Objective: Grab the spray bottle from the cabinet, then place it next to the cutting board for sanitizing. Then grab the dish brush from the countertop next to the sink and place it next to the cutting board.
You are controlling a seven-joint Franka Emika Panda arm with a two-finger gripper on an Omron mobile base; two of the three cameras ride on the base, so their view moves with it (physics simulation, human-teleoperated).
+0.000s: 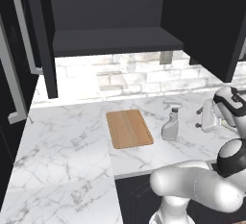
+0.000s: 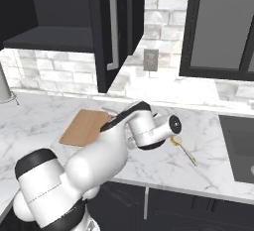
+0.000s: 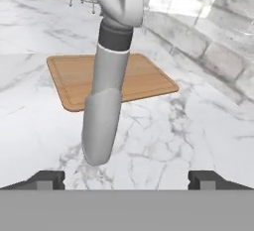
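The pale grey spray bottle (image 1: 171, 124) stands upright on the white marble countertop (image 1: 62, 165), just right of the light wooden cutting board (image 1: 129, 128). My gripper (image 1: 199, 118) sits a little to the bottle's right, open and empty. In the hand view the spray bottle (image 3: 104, 116) rises just beyond my gripper (image 3: 126, 179), whose fingertips (image 3: 47, 179) stand wide apart, with the cutting board (image 3: 114, 79) behind it. The dish brush (image 2: 182, 148), yellow head and thin handle, lies on the countertop between my arm and the sink (image 2: 238, 145). The dark cabinet (image 1: 115, 40) hangs open above.
An open cabinet door (image 2: 106, 31) with a silver bar handle hangs over the counter near my arm. A grey object (image 2: 4, 88) stands at the back left. A wall outlet (image 2: 150, 59) sits on the brick backsplash.
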